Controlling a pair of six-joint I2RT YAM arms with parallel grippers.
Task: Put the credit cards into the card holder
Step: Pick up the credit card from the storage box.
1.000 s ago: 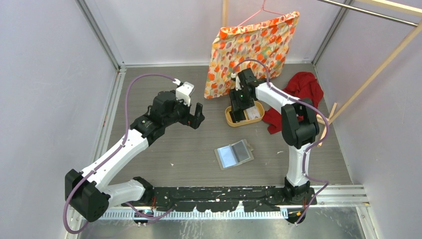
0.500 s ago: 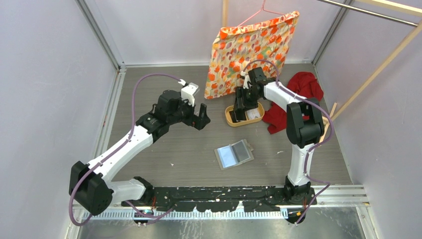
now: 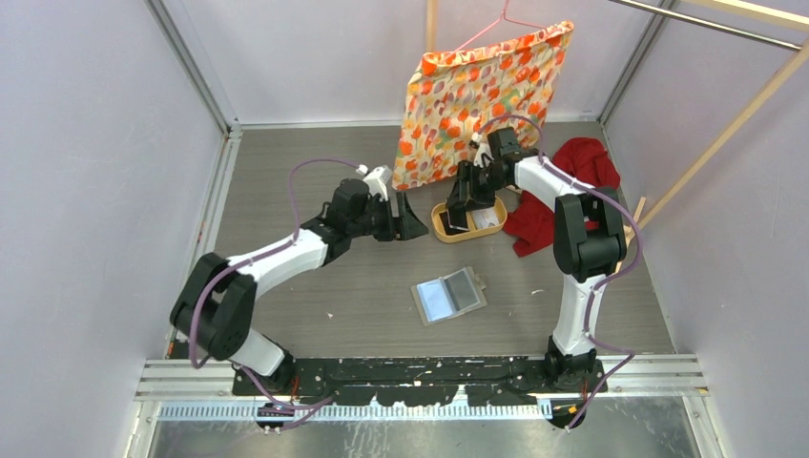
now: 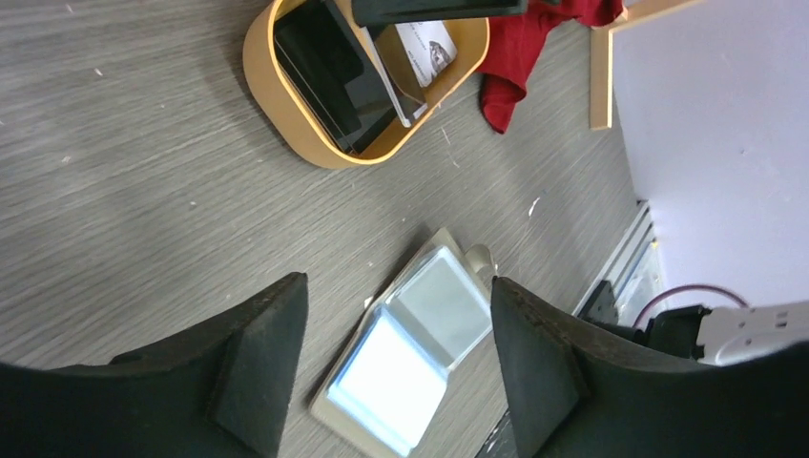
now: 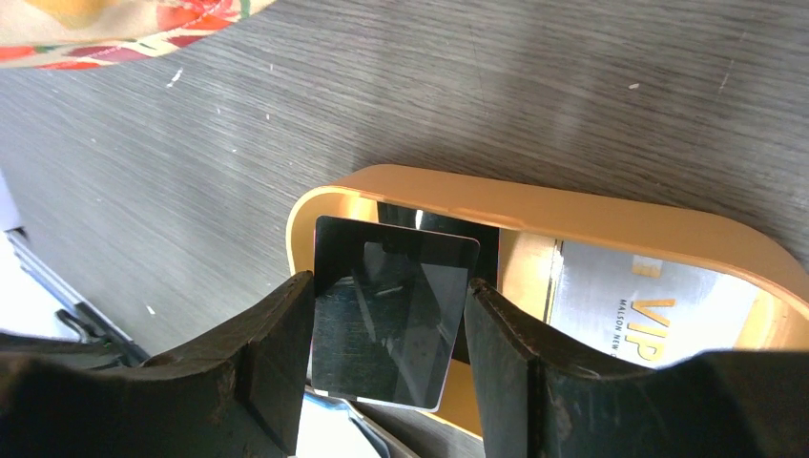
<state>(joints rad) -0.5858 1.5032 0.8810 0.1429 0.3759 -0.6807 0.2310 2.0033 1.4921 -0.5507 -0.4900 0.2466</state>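
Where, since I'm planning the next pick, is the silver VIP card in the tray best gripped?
The VIP card seems to lie flat on the floor of the tray, whose raised wall blocks a sideways approach. So come from straight above and pinch its bare edge nearest the tray's middle, tipping it up first.

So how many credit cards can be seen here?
3: a black card gripped by the right end effector over the tray, a second dark card behind it in the tray, and a silver VIP card lying beside that. Others may be hidden underneath.
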